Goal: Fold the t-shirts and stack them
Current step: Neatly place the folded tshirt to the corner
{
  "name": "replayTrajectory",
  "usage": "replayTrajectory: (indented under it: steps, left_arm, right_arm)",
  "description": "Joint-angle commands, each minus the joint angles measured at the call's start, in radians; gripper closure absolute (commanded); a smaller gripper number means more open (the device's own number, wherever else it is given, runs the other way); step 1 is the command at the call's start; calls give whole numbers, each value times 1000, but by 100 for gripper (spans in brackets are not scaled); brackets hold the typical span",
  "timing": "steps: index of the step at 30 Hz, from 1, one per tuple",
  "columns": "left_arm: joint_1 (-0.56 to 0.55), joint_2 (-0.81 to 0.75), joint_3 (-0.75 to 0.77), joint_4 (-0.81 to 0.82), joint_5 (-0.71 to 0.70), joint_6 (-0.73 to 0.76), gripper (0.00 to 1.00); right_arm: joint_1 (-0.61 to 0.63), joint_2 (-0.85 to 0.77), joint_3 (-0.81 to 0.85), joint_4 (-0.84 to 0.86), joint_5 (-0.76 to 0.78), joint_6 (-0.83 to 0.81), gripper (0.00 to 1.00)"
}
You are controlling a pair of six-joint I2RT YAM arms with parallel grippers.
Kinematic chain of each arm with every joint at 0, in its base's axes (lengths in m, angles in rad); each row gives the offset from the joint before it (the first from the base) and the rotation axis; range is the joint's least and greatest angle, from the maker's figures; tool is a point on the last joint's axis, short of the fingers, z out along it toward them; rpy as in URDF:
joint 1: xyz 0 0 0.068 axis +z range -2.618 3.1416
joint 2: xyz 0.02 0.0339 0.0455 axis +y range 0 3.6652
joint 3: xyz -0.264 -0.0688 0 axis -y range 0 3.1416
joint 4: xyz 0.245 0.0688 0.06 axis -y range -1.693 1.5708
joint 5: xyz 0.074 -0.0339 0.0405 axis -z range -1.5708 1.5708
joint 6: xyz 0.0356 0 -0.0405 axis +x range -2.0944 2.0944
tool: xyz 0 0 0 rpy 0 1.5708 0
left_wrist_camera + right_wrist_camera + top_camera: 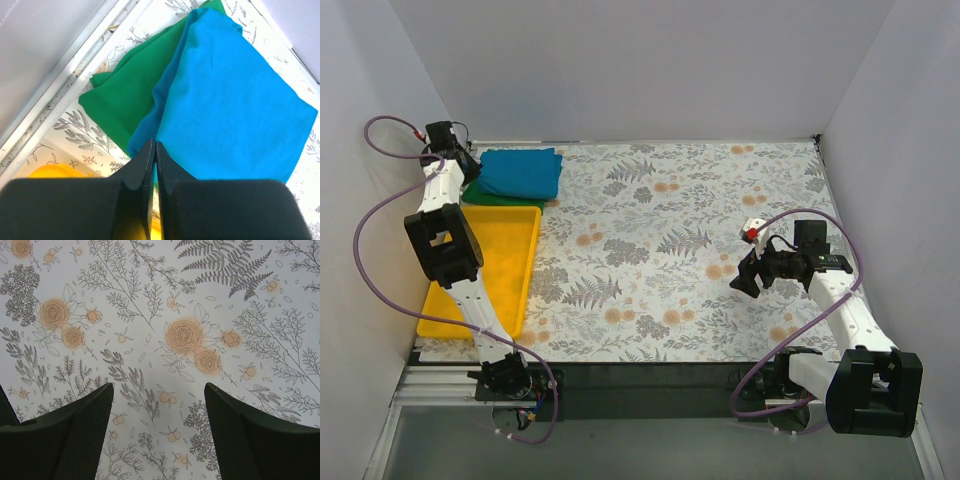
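**Top view**
- Teal shirt (523, 172): folded to a flat rectangle at the far left corner of the table (670, 250). It lies on the green shirt (480, 198), which shows only as a strip along the near-left side.
- Tray (490, 262): yellow, just near of the stack and touching or almost touching it.
- Left claw (467, 166): at the stack's left edge, close to the side wall (380, 90).
- Right claw (744, 274): well apart from the stack, over the right half of the table.
- Room: the whole middle of the table is open. The stack is hemmed by walls behind and to the left and by the tray in front.

**Left wrist view**
- Left claw (154, 146): jaws pressed together, tips over the near corner of the teal shirt (235, 100). No cloth is seen pinched between them.
- Green shirt (125, 95): looser, with rumpled folds, sticking out toward the rail (60, 80).
- Handling, judged: both shirts are light, limp and non-slip. A pinch at a folded edge or corner through all layers should hold, while a single-layer grab would likely pull the fold open. The teal edges look crisp and the green side would need tidying.
- A corner of the tray (47, 172) is close below.

**Right wrist view**
- Right claw (158, 392): jaws wide apart, holding nothing, over bare floral cloth.
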Motion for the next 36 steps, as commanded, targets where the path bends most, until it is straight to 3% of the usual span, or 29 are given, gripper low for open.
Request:
replayTrajectory:
  steps: [1, 7, 11, 18, 21, 24, 25, 26, 30, 36]
  left_arm:
    - [8, -33, 32, 4, -44, 14, 100]
    - [14, -19, 30, 5, -66, 20, 100]
    - [16, -19, 21, 1, -73, 11, 61]
    - [14, -127, 1, 7, 11, -20, 57]
    - [5, -285, -138, 73, 159, -41, 57]
    - [-7, -524, -420, 232, 363, -75, 55]
    - [-15, -590, -495, 313, 415, -84, 37]
    - [-26, -715, -642, 344, 489, -92, 35]
    - [-120, -989, -897, 409, 641, -80, 32]
    - [-300, -1290, -1085, 325, 596, 63, 31]
  right_arm:
    - [6, 8, 34, 2, -15, 3, 20]
    - [6, 5, 34, 2, -15, 3, 20]
    - [8, 12, 34, 2, -15, 6, 20]
    - [8, 5, 34, -2, -12, 8, 20]
    - [8, -1, 33, -1, -3, 8, 20]
    - [6, -17, 36, -1, 19, 12, 20]
    - [5, -33, 36, 1, 23, 12, 20]
    - [2, -44, 39, 2, 45, 9, 20]
    - [-24, -103, 36, 88, 169, 136, 18]
    - [-66, -224, 27, 226, 390, 366, 11]
